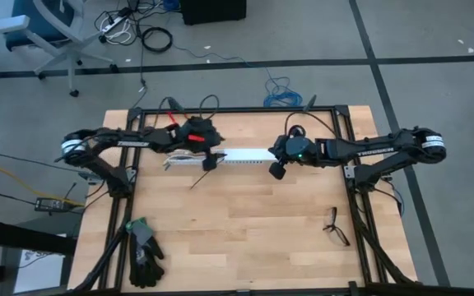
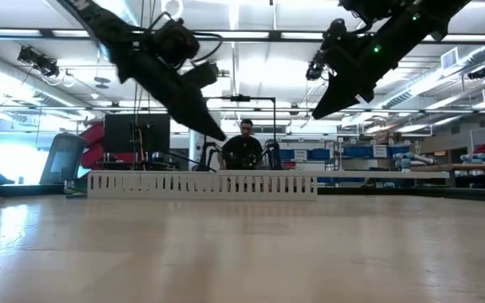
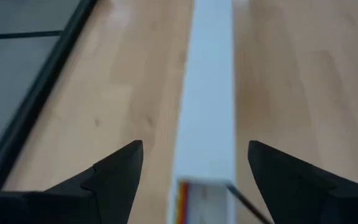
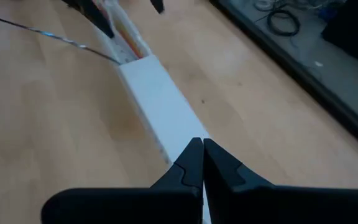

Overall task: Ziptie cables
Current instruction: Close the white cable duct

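Left gripper (image 3: 194,171), fingers spread apart, hangs above the cables (image 4: 128,38) lying in one end of the white slotted channel (image 1: 241,156); right gripper (image 4: 202,163), fingers pressed together, hangs over the other end.

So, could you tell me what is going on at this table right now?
Both arms hang above a long white slotted strip lying across the wooden table. The left hand is open over one end, where multicoloured cables lie in the strip and a thin black ziptie trails out. The right hand is shut over the other end.
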### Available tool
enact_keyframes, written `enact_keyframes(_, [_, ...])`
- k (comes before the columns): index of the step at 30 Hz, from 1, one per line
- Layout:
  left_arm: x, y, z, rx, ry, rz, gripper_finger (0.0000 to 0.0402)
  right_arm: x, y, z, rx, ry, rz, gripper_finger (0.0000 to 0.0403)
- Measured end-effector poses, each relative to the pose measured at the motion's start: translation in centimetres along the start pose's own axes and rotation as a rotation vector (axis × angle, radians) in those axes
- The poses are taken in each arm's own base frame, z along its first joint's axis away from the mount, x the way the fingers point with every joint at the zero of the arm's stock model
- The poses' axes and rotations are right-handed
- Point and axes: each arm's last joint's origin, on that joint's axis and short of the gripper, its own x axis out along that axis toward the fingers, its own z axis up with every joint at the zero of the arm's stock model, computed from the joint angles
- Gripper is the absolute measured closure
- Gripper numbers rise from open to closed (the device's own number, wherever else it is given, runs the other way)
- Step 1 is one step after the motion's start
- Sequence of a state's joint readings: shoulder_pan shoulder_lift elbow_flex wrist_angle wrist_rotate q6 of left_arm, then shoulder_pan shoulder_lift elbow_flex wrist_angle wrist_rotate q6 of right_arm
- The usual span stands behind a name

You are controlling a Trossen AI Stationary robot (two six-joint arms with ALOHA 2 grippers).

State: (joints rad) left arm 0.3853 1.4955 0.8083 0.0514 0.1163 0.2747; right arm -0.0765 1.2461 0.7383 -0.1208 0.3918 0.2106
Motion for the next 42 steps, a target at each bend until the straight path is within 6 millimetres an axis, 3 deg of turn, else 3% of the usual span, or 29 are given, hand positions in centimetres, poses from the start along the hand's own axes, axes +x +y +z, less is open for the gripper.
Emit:
enact_keyframes(8, [-3.5,-1.1,-3.0,-0.051,-0.027,0.053,0.0101,4.5,1.9,-1.2,0.004,-0.002,0.076,0.0403])
enact_keyframes(13, [-4.4,-1.6,-4.5,-0.073,-0.012,0.050,0.0101,5.9,2.5,-1.2,0.023,-0.053,0.099,0.0403])
enact_keyframes(19, [-4.1,-2.1,-6.1,-0.079,0.029,0.041,0.0101,6.1,2.7,-0.7,0.040,-0.115,0.142,0.0403])
enact_keyframes(29, [-4.1,-2.2,-6.0,-0.157,0.003,0.005,0.0099,6.1,2.7,-0.4,0.021,-0.142,0.161,0.0403])
enact_keyframes(42, [-3.9,-2.1,-6.1,-0.118,0.009,0.020,0.0044,6.0,2.8,-0.2,0.010,-0.165,0.181,0.0403])
